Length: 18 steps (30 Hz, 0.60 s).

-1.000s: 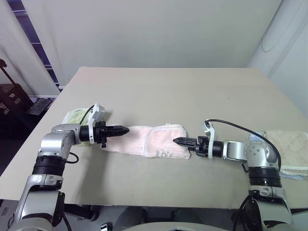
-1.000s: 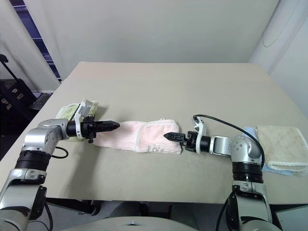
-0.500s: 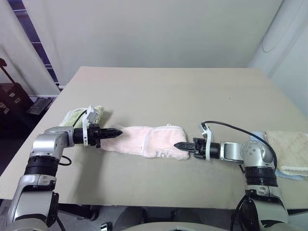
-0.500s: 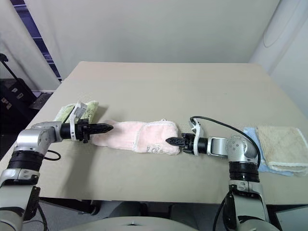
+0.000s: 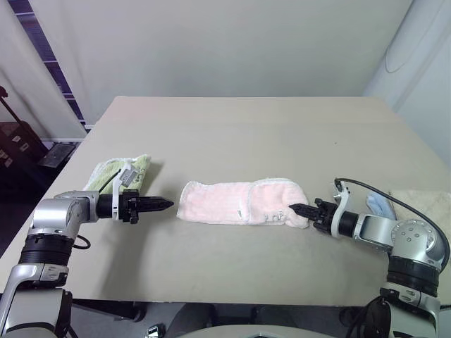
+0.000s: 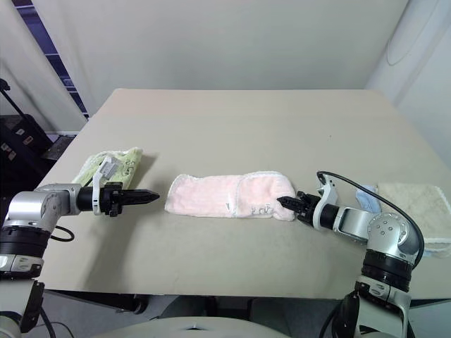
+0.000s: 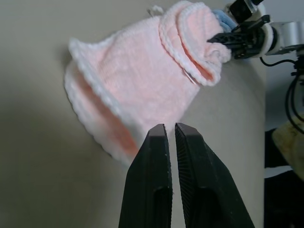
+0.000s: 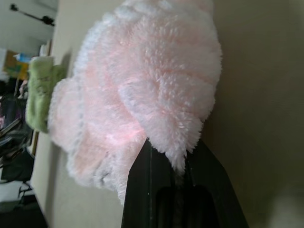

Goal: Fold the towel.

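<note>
A pale pink ribbed terry towel with white scalloped edging [image 5: 239, 203] is found lying bunched and loosely folded into an elongated shape at the middle of the near part of a matte beige table [image 5: 246, 134]. The pile is seen as fluffy and deep in the right wrist view. A small dark embroidered mark is seen on the towel's near face towards its right end, and a small white tag at its near edge; neither can be read.

The right gripper [image 5: 300, 209] is observed clenched on the right end of the pink towel, a tuft of terry being pinched between its two black fingers [image 8: 152, 180]; the fingertips themselves are covered by the pile. The left gripper [image 5: 166, 205] is observed closed with nothing between its fingers, a thin slit being left between the ribbed inner faces in the left wrist view. It is held apart from the towel's left end, with bare table between, and is pointed towards that end.

A smaller light green towel of nubbly terry [image 5: 120, 172] is noted lying in a raised, folded bundle behind the left arm. A beige terry towel [image 6: 423, 208] resting on a light blue cloth [image 6: 363, 196] is noted at the table's right edge, partly hidden by the right arm and cut off by the frame.
</note>
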{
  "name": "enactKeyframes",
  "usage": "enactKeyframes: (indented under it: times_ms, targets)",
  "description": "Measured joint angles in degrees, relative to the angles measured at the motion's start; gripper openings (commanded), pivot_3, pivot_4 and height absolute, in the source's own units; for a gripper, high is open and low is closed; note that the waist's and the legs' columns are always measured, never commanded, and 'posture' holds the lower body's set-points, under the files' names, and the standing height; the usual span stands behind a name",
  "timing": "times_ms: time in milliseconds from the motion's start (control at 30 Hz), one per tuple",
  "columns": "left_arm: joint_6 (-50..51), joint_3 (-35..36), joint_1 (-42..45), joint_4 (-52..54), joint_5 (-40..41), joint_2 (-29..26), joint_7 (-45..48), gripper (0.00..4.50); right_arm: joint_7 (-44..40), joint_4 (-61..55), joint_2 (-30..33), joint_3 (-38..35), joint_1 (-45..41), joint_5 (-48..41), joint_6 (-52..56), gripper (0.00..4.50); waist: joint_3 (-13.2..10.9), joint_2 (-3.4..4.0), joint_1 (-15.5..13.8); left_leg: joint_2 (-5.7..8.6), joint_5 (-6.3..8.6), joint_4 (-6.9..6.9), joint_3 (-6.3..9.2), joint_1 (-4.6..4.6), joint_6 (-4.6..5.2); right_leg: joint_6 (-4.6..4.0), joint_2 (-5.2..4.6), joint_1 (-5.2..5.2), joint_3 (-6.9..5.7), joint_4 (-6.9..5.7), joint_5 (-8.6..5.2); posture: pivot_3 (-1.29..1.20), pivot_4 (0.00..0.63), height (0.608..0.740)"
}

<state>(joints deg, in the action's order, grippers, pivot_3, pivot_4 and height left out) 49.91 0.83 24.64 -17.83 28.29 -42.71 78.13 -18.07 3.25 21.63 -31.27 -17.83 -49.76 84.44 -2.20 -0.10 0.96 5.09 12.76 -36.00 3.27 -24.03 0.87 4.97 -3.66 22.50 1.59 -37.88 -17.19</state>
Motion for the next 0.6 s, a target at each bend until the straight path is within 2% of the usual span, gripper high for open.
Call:
enactKeyframes:
  times_ms: [33, 100, 400, 600]
  targets:
    - [0.7, 0.0, 0.0, 0.0, 0.0, 0.0, 0.0, 0.37, 0.4, -0.2, -0.4, -0.3, 0.0, 0.0, -0.1, 0.02, 0.0, 0.00, 0.0, 0.00, 0.00, -0.01, 0.00, 0.00, 0.00, 0.00, 0.00, 0.00, 0.00, 0.00, 0.00, 0.00, 0.000, 0.731]
    - [2.2, -0.1, 0.0, -0.4, 0.3, 0.0, -0.1, 0.92, 1.1, -0.8, -1.0, -0.9, 0.0, -0.1, -0.4, 0.00, 0.0, 0.01, 0.0, 0.01, 0.00, -0.05, 0.00, 0.00, 0.00, -0.02, 0.00, -0.03, 0.00, 0.00, -0.01, 0.00, 0.000, 0.731]
    - [10.5, -2.3, 2.9, -6.3, 0.4, 1.9, -3.4, 4.19, 5.3, -0.9, -5.4, -4.5, -2.1, -1.2, -1.0, 0.00, 0.0, 0.02, -0.1, 0.02, 0.00, -0.08, 0.00, 0.01, 0.00, -0.01, 0.00, -0.03, 0.00, -0.01, 0.00, 0.00, 0.000, 0.731]
    - [17.3, -4.8, 7.1, -9.1, -0.1, 4.1, -6.6, 4.19, 7.4, -1.0, -7.8, -5.8, -2.9, -1.8, -1.1, 0.00, 0.0, 0.06, -0.2, 0.02, 0.00, -0.07, 0.01, 0.01, -0.01, 0.12, 0.00, -0.02, -0.01, -0.05, 0.07, 0.00, 0.000, 0.731]
